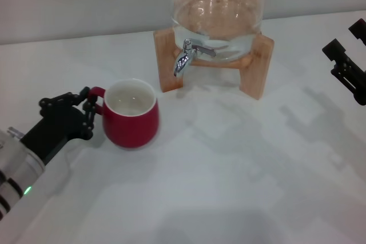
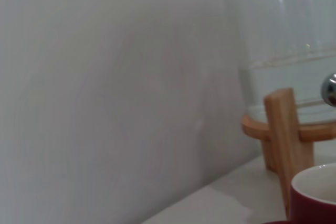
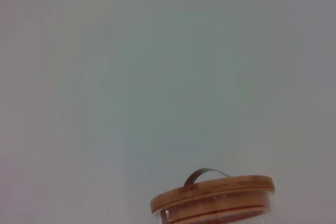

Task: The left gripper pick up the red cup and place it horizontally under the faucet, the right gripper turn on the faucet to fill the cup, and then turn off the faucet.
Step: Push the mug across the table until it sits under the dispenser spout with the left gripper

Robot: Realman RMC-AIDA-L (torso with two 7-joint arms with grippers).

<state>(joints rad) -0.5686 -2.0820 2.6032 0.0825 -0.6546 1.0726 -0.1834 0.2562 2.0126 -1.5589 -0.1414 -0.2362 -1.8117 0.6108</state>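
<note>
Red cup [image 1: 130, 115] is held upright just above the white table [image 1: 240, 170], in front of and to the robot's left of the water dispenser. White inside visible, looks empty. Its small red loop handle [image 1: 96, 92] points toward the left arm.

Left gripper [image 1: 88, 110] sits low over the table at the cup's handle side. Black fingers [image 1: 90, 119] flank the handle, one on each side; they pinch it. Cup base is lifted off the table. Silver arm segment [image 1: 14, 170] trails off toward the lower left corner, with a small green light on it.

Faucet [image 1: 184, 56] juts from the front of the glass jar [image 1: 217, 15], chrome spout curved down, lever handle lying out toward the right. The jar holds water and rests on a wooden stand [image 1: 214, 61]. Cup is near the faucet but not beneath it; the spout hangs over bare table.

Right gripper [image 1: 346, 64] is at the far right edge, well apart from the faucet, only partly in view; it is open.

Left wrist view: cup rim [image 2: 315, 179] at the corner, a stand leg [image 2: 286, 140] just behind it, jar above. Right wrist view: the jar's wooden lid [image 3: 212, 192] with a metal handle [image 3: 205, 174] against a plain wall.
</note>
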